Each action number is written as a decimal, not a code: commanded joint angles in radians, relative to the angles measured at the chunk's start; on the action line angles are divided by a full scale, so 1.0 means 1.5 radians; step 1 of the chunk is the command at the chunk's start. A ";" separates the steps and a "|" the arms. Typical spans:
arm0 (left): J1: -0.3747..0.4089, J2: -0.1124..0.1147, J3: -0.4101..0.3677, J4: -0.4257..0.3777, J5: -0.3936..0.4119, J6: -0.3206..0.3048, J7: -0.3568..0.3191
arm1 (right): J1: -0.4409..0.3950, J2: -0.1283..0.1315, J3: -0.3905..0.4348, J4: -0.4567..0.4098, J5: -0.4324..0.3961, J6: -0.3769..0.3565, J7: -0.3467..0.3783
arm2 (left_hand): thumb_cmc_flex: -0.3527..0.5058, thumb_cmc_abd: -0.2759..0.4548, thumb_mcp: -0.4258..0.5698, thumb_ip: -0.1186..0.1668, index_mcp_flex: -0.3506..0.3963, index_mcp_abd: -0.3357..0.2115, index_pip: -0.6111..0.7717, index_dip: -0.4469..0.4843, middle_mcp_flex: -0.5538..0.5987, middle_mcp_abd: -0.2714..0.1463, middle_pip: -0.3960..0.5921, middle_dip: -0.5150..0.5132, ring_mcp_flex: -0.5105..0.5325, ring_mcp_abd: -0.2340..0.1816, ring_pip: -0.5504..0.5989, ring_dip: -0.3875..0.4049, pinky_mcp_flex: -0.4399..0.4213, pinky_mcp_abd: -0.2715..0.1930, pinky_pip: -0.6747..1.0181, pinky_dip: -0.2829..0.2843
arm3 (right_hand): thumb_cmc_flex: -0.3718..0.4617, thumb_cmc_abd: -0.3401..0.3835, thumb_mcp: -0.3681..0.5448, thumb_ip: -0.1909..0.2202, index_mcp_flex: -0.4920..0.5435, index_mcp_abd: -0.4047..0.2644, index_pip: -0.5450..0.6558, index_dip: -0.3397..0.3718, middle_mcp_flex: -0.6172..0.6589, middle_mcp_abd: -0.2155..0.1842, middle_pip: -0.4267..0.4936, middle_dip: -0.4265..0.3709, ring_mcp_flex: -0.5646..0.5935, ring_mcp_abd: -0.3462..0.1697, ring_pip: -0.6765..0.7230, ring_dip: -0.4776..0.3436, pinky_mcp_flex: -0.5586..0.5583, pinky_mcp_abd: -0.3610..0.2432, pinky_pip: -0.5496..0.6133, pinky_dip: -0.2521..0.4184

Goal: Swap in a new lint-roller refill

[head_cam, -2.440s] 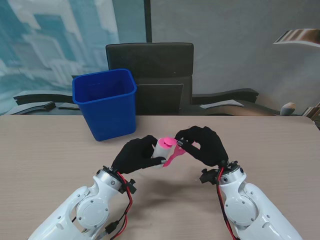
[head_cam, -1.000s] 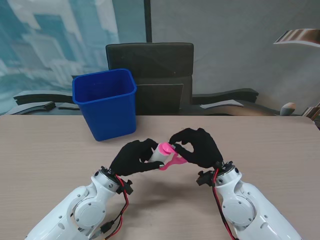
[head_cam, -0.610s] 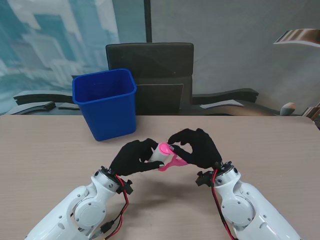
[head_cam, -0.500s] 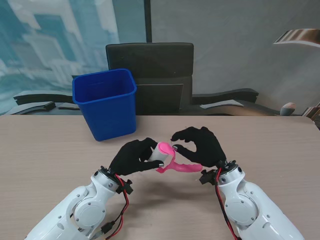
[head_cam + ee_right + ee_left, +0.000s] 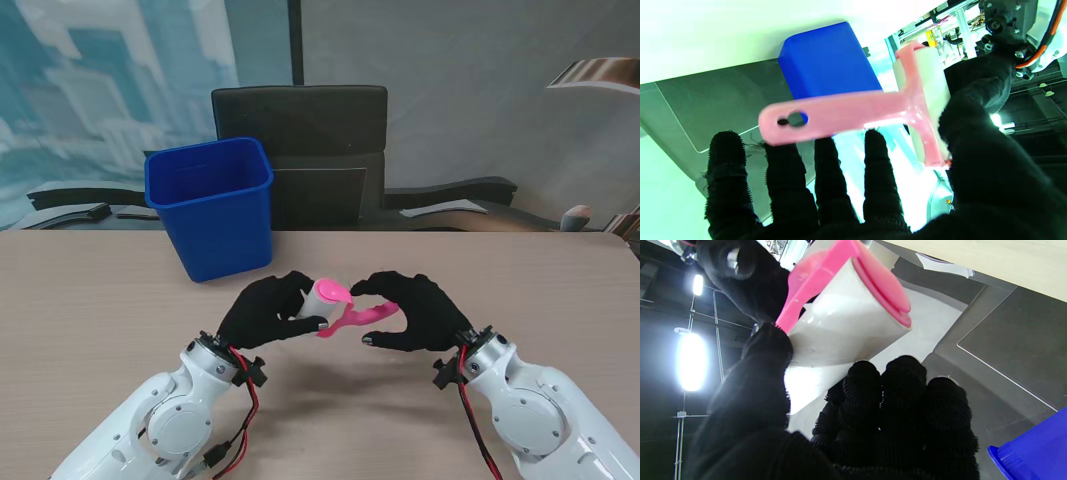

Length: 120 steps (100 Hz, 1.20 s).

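Lint roller (image 5: 330, 300) clasped by left hand (image 5: 268, 310); right hand (image 5: 415, 312) spread beside it.

Your stand view is evenly lit and sharp, with soft shadows under both arms on the table (image 5: 90, 320). In the left wrist view ceiling lamps (image 5: 691, 361) glare hard. The right wrist view has a green cast, blown-out whites and a blurred pink handle (image 5: 846, 115).

Stand view looks down across my table (image 5: 90, 300); both wrist views, close along my fingers, share the lint roller (image 5: 846, 316) and bin (image 5: 826, 63).
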 commanded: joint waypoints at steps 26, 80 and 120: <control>0.016 -0.009 0.010 -0.030 -0.055 0.004 -0.025 | 0.063 -0.011 -0.076 0.076 -0.160 0.014 -0.183 | 0.069 0.044 0.132 0.067 0.057 -0.099 0.139 0.037 0.013 -0.064 0.011 -0.020 0.025 -0.007 0.025 -0.012 0.008 -0.019 0.037 -0.006 | 0.033 -0.149 0.151 0.004 -0.061 -0.053 0.035 -0.009 -0.098 -0.009 0.044 -0.036 -0.047 -0.111 -0.010 -0.020 -0.055 -0.064 -0.041 -0.014; 0.035 -0.019 0.028 -0.063 -0.165 0.061 -0.054 | 0.136 -0.017 -0.177 0.155 -0.243 0.094 -0.387 | 0.071 0.047 0.131 0.063 0.052 -0.097 0.137 0.037 0.010 -0.063 0.010 -0.019 0.023 -0.007 0.024 -0.012 0.009 -0.020 0.037 -0.007 | 0.122 -0.191 0.301 -0.026 0.086 -0.004 0.347 0.291 0.143 -0.014 0.367 0.251 0.141 -0.208 0.438 0.182 0.119 -0.208 0.220 0.032; 0.033 -0.018 0.031 -0.061 -0.178 0.072 -0.064 | 0.145 -0.029 -0.184 0.172 -0.225 0.110 -0.427 | 0.078 0.062 0.114 0.051 0.036 -0.117 0.106 0.010 -0.010 -0.058 -0.015 -0.030 0.000 0.003 -0.001 -0.019 -0.009 -0.023 0.021 -0.011 | 0.145 -0.223 0.307 -0.023 0.353 -0.136 0.661 0.355 0.471 -0.054 0.556 0.378 0.437 -0.338 0.787 0.256 0.347 -0.263 0.424 0.059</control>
